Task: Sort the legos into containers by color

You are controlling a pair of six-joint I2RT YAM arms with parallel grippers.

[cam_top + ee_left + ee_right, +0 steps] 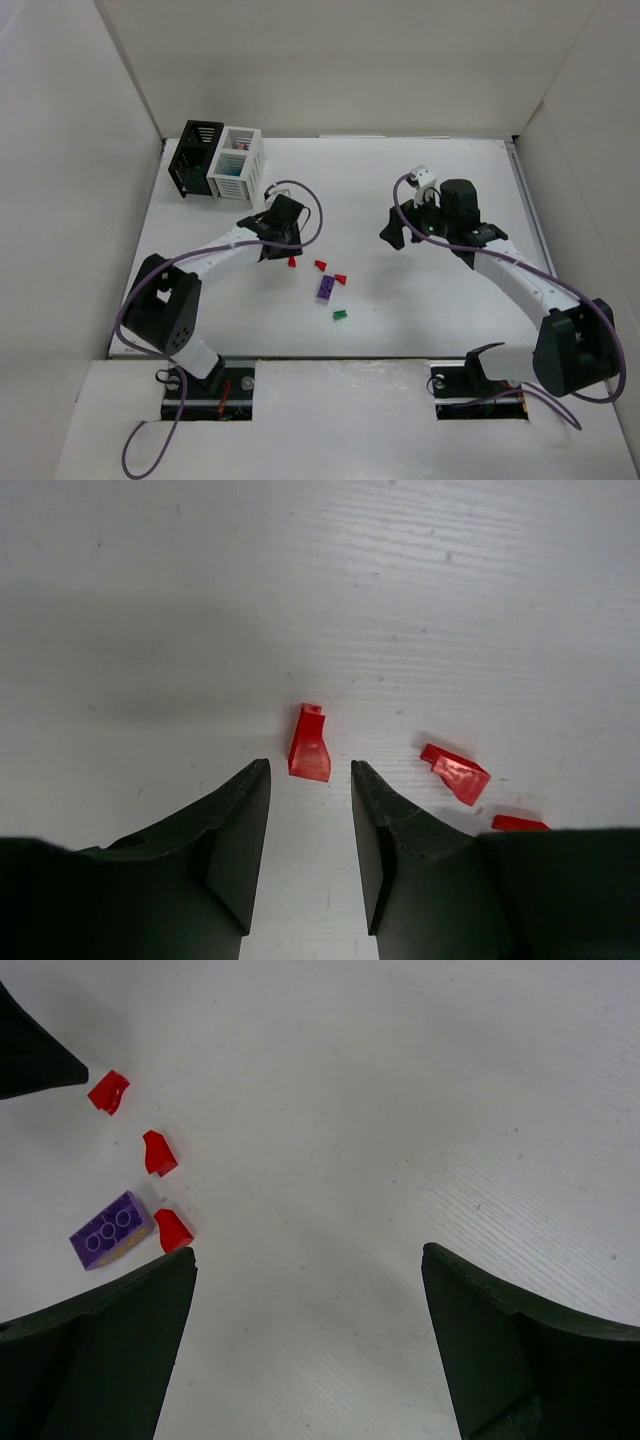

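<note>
Three red legos (292,262) (321,265) (341,277), a purple brick (327,288) and a small green piece (340,314) lie loose mid-table. My left gripper (275,238) is over the leftmost red wedge (309,742). Its jaws (310,770) are narrowly open, and the wedge's near end sits level with the fingertips, untouched. Two more red pieces (456,772) (518,823) lie to its right. My right gripper (400,232) (309,1252) is wide open over bare table, with the red legos (159,1152) and purple brick (110,1230) to its left. The black container (195,155) and the white container (238,165) stand side by side at the far left.
White walls enclose the table on the left, back and right. A few coloured pieces show inside the white bin. The left gripper's tip (40,1060) pokes into the right wrist view at top left.
</note>
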